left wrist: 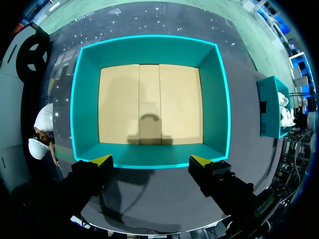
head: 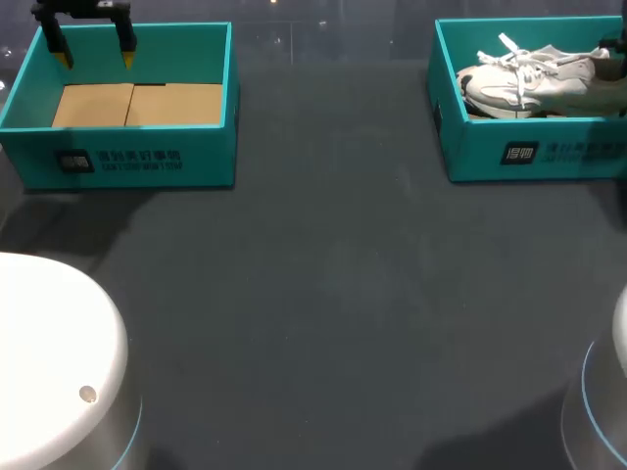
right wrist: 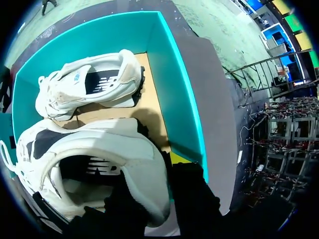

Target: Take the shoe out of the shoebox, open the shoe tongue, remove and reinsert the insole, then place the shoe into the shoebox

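Observation:
Two white shoes lie in the teal shoebox at the table's far right. The nearer shoe lies with its heel toward my right gripper. One finger is inside the heel opening and the other, with its yellow tip, is outside, so the gripper is shut on the heel collar. The second shoe lies ahead of it on its side. In the head view the shoes show white with loose laces, and only a dark bit of the right gripper shows at the box's right edge. My left gripper hangs open over the left box.
A second teal box stands at the far left, with only its bare cardboard floor showing inside. The dark table stretches between the two boxes and toward the front. My arms' white bases sit at the front corners.

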`<state>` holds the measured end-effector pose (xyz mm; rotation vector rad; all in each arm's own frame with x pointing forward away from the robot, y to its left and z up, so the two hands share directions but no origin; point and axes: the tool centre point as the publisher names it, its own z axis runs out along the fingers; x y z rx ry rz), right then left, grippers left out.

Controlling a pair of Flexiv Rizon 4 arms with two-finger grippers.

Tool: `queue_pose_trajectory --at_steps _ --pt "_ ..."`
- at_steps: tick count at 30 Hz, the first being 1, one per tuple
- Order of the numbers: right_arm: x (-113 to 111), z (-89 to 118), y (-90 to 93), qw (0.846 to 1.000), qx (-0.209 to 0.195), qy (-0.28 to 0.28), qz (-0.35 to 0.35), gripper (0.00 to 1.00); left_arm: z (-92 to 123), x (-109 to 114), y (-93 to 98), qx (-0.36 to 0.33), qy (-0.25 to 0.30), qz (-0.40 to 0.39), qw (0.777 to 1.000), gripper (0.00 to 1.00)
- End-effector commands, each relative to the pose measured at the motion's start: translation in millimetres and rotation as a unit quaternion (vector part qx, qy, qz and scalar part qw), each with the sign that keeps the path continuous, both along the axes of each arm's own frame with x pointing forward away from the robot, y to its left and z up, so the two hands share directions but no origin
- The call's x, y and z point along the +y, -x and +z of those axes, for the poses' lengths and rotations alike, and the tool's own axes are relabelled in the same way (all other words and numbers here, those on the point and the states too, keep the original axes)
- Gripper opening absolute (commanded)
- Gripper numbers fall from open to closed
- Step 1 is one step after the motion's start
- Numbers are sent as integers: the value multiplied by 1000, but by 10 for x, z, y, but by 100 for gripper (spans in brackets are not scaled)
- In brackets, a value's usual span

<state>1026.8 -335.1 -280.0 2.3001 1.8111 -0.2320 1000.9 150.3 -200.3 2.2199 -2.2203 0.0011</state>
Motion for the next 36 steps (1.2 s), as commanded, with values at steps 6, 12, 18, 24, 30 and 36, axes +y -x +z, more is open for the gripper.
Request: queue_pose_trajectory --at_steps 6,12,18,24,30,36 --pt "33 134 -34 1000 -5 1 0 0 3 -1 2 0 0 0 1000 100" --pt "20 260 -22 1000 -11 4 -4 0 3 -1 2 0 0 0 1000 100" --pt "3 375 2 1000 -16 8 -11 0 3 -1 2 0 0 0 1000 100" --pt "44 522 45 1000 -20 8 -19 0 3 -1 2 0 0 0 1000 100" --pt "122 728 136 999 -22 14 -24 0 3 -1 2 0 0 0 1000 100" --pt "227 988 291 999 -19 25 -35 0 3 -1 2 0 0 0 1000 100"
